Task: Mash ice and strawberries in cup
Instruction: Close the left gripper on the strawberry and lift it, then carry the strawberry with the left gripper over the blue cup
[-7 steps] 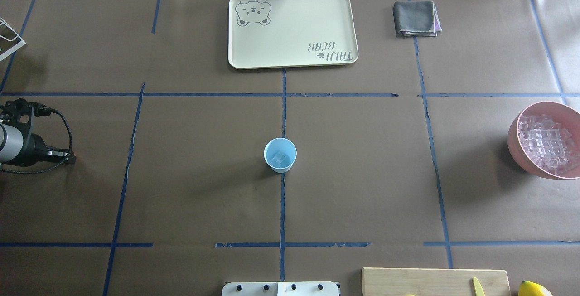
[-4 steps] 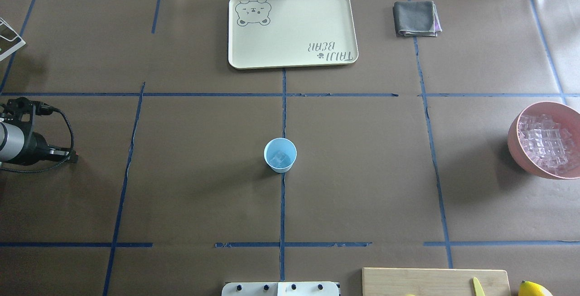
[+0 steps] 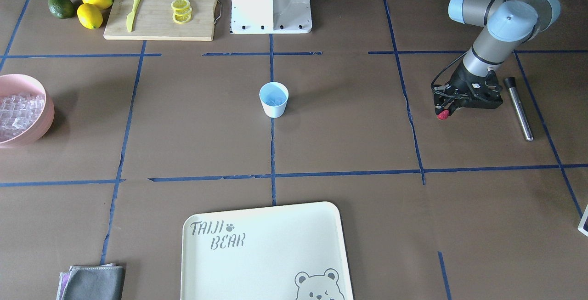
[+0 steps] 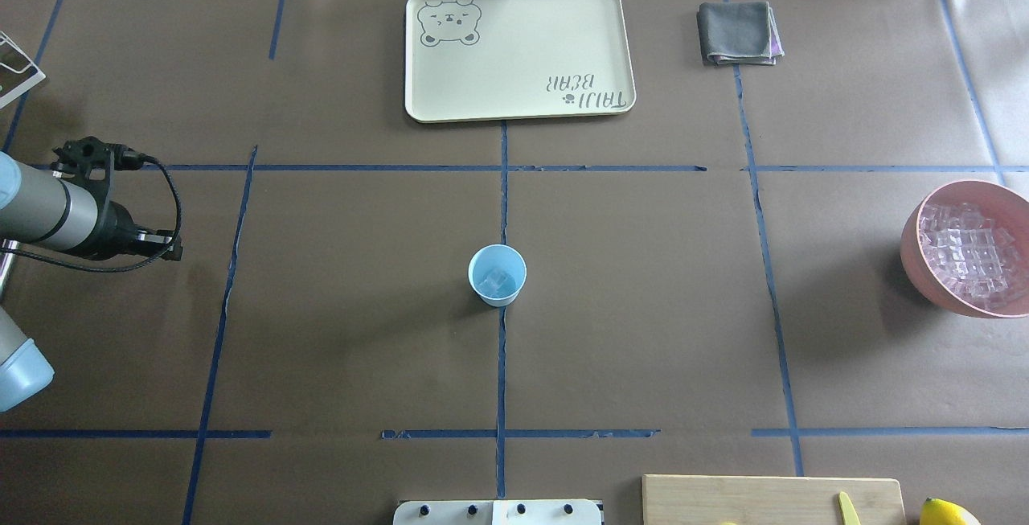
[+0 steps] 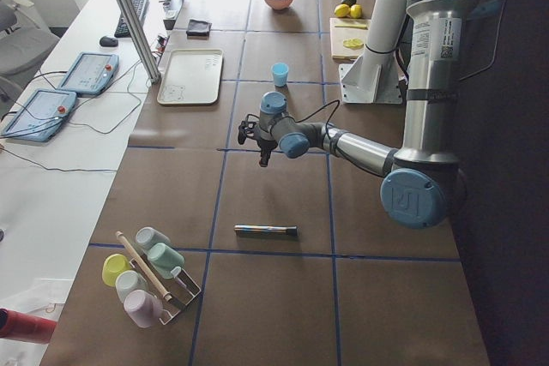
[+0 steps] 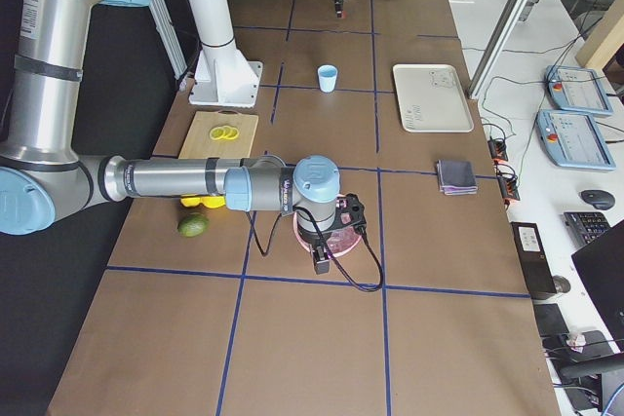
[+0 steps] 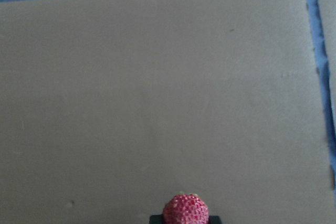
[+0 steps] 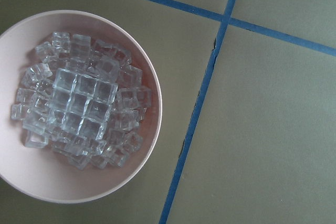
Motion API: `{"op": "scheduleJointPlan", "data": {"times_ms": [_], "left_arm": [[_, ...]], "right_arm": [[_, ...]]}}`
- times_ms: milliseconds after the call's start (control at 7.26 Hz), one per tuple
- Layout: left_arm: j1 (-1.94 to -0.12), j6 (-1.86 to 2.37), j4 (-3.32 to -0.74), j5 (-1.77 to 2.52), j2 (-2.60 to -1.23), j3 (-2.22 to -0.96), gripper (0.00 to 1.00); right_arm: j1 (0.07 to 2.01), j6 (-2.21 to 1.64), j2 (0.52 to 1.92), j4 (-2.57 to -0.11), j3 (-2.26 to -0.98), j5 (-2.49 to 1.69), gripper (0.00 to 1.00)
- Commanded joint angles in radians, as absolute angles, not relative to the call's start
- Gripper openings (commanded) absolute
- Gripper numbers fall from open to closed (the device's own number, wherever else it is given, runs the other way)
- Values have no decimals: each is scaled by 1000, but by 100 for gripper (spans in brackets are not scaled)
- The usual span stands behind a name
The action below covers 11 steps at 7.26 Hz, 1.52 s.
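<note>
The pale-blue cup (image 4: 497, 274) stands at the table's middle with a clear ice cube (image 4: 498, 278) inside; it also shows in the front view (image 3: 274, 99). My left gripper (image 3: 443, 112) is shut on a small red strawberry (image 3: 442, 116) and holds it above the table, well to the cup's left. The strawberry (image 7: 185, 209) shows small at the bottom of the left wrist view. My right gripper (image 6: 322, 260) hovers by the pink bowl (image 8: 153, 85) full of ice cubes (image 8: 84, 103); I cannot tell whether it is open or shut.
A silver metal rod (image 3: 518, 108) lies beside the left gripper. A cream tray (image 4: 611, 43) and grey cloth (image 4: 738, 32) lie at the far side. A cutting board (image 3: 202, 10) with lemon slices, lemons and a lime sits near the robot base.
My left arm has moved right, toward the cup, and a little away from the robot. The cup, ice and bowl have not moved.
</note>
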<state>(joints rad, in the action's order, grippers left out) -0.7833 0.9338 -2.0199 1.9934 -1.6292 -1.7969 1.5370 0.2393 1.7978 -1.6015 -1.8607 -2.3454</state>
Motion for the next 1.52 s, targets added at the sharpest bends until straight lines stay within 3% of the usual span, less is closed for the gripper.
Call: {"op": "scheduleJointPlan", "data": {"times_ms": [0,275,551,1102,1377], "left_arm": [[-781,943,-1781,1993,-1849,-1825,0],[-699,1038,-1542,1988,-2087,-1813,0],[-580,1243,-1537,1979,-2211,-1787,0],[-482,1344,-1537,1917,-2293,-1767,0],[-479,1380,-1537,1914,-2371,-1686,0]], "right_arm": [[1537,238,1799,-1601,-1861,-2345,99],[1537,238,1801,-1601,-1861,-2345,99],[1537,236,1801,-1601,-1861,-2345,99],[1537,235,1802,-1601,-1861,-2345,99],[1537,235,1802,-1601,-1859,-2345,99]]}}
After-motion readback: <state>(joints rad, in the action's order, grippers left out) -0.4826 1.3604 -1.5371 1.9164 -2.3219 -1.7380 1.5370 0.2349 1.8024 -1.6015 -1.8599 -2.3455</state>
